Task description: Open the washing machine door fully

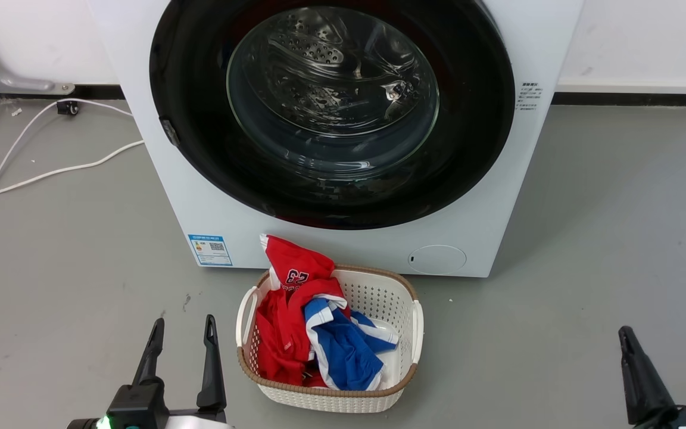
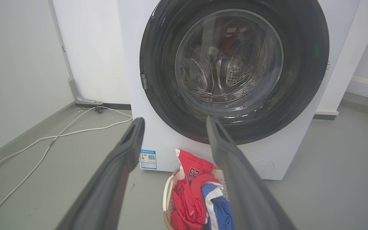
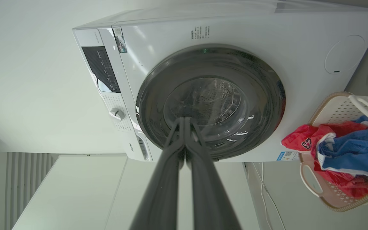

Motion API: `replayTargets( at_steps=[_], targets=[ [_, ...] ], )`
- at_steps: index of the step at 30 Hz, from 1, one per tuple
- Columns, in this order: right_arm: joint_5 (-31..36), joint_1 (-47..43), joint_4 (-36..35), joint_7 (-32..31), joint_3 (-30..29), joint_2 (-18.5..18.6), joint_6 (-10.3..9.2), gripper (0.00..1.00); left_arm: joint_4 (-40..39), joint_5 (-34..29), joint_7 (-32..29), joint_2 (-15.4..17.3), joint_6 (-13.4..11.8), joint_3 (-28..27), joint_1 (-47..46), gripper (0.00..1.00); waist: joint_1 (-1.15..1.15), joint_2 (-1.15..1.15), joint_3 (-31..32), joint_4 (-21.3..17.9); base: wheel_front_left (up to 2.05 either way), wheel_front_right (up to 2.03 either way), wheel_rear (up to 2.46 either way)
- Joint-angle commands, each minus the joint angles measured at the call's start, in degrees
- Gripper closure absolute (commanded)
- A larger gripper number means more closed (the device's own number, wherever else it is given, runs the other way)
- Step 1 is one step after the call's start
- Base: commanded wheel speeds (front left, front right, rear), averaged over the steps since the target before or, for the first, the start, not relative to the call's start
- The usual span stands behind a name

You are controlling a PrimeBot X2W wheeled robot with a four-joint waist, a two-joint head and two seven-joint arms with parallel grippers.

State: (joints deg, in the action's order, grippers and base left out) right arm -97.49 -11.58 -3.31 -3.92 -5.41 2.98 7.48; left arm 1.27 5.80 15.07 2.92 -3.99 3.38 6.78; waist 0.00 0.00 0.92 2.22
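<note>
Standing on a grey floor (image 1: 587, 238) against a white wall, the washing machine (image 1: 230, 226) faces the robot with its door (image 1: 331, 113) closed flat against the front panel. The door is a glossy black disc with a clear glass centre, and the perforated steel drum is visible through the glass. A small grey fitting (image 1: 169, 131) sits on the door's rim at the head view's left. A blue label (image 1: 210, 249) and a round cover (image 1: 437, 260) are low on the machine's front.

The left gripper (image 1: 183, 351) is at the lower left of the head view, fingers spread apart and holding nothing, well short of the machine. The right gripper (image 3: 184, 123) has its fingers pressed together on nothing; in the right wrist view the tips line up with the lower part of the door, without contact that can be confirmed.

A white basket (image 1: 379, 295) stands on the floor just in front of the machine, between the two grippers. It holds a red garment (image 1: 286, 298) that rises above the rim and a blue garment (image 1: 343, 351). White cables (image 1: 51, 173) trail across the floor to the left of the machine.
</note>
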Motion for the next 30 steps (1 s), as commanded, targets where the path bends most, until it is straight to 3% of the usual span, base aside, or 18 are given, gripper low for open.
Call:
replayTargets(
  at_steps=[1, 7, 18, 30],
  targets=[
    [0.3, 0.8, -0.1, -0.2, -0.4, -0.1, 0.02, 1.00, -0.3, -0.6, 0.2, 0.0, -0.2, -0.1, -0.1, 0.00, 0.00, 0.00, -0.2, 0.1, 0.00, 0.00, 0.00],
    [0.4, 5.2, 1.1, -1.4, -4.2, 0.0, 0.03, 1.00, -1.0, -1.2, 0.2, 0.0, -0.4, 0.1, -0.9, 0.00, 0.00, 0.00, -1.5, 0.7, 0.00, 0.00, 0.00],
    [-2.0, 25.1, 9.6, -6.2, -14.9, 7.1, 0.03, 1.00, -3.3, -2.0, 0.2, 0.0, -0.1, 0.1, -6.1, 0.00, 0.00, 0.00, -11.8, 3.1, 0.00, 0.00, 0.00],
    [2.0, 48.0, 16.7, -12.6, -13.2, 16.5, 0.03, 1.00, -6.1, -2.0, 0.2, 0.0, -0.7, 0.8, -13.8, 0.00, 0.00, 0.00, -23.6, 5.9, 0.00, 0.00, 0.00]
  ],
)
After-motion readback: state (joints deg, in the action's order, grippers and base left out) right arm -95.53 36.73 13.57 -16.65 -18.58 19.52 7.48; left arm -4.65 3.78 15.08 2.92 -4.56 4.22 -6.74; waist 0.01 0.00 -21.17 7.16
